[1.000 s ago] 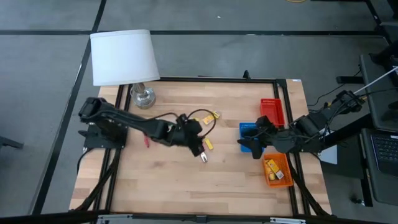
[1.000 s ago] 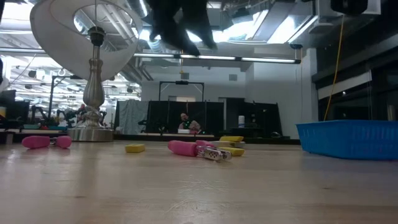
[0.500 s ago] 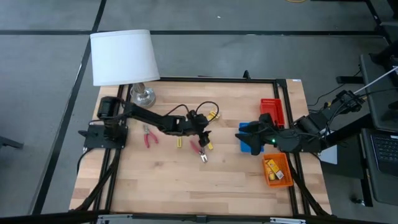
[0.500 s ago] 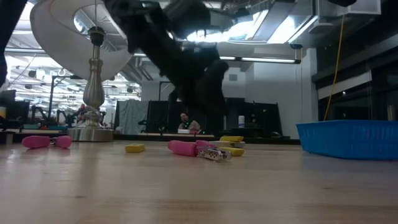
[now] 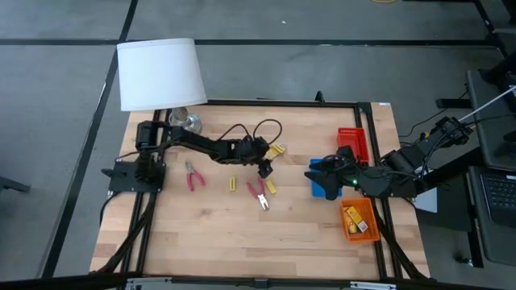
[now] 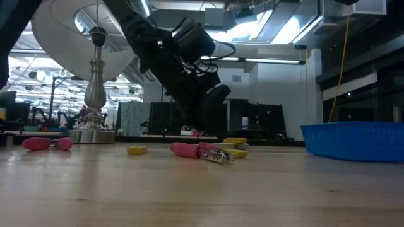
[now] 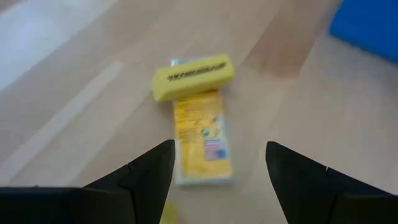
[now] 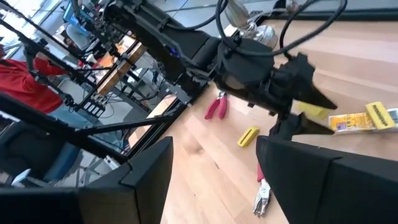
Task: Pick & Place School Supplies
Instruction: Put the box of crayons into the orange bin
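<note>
While the left end effector [image 7: 214, 180] hovers open, the flat yellow pack [image 7: 202, 135] lies lengthwise between its fingers.

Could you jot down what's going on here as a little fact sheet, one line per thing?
Left gripper: jaws open, above a yellow printed pack at mid table
Yellow eraser-like block: lies across the pack's far end
Right gripper: jaws open, empty, over the blue tray
Red-handled tools: one at mid table, another nearer the lamp
Orange tray: already holds yellow items
Red tray: beside the blue one
</note>
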Robot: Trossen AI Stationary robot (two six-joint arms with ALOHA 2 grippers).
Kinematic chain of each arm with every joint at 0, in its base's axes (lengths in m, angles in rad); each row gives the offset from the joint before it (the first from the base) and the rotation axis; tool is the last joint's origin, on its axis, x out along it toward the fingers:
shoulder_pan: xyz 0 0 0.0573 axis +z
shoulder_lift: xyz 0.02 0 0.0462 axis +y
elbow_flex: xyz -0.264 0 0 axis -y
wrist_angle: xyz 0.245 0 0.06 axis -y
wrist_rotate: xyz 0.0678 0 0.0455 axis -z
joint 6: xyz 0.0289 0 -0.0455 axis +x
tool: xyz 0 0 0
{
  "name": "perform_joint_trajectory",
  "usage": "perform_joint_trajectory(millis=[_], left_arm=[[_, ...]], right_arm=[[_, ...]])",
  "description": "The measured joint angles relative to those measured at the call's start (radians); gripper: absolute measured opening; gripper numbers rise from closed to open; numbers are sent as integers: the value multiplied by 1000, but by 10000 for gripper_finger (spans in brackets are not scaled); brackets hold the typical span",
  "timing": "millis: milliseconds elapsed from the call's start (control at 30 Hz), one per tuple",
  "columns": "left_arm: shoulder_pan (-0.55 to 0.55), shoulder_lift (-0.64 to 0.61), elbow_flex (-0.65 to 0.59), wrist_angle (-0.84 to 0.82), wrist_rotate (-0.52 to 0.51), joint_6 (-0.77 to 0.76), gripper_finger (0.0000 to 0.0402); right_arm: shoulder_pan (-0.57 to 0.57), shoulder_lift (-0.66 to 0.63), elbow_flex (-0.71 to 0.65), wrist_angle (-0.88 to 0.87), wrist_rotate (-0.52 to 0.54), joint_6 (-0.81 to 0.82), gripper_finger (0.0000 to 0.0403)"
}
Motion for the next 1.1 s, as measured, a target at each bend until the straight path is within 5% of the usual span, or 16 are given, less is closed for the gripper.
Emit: perform_joint_trajectory(millis=[200, 500, 733, 867, 1100], left_arm=[[25, 41, -1, 6, 51, 25, 249], [21, 78, 2, 24, -3, -35, 248], [23, 81, 1, 33, -8, -51, 183], [18, 87, -1, 123, 81, -35, 143], [-11, 41, -2, 228, 252, -109, 143]], right_arm=[[0, 0, 0, 0, 17, 4, 235], [0, 0, 0, -1, 19, 40, 235], [0, 0, 0, -1, 18, 46, 235], [0, 0, 0, -1, 19, 46, 235], [0, 0, 0, 0, 19, 53, 235]])
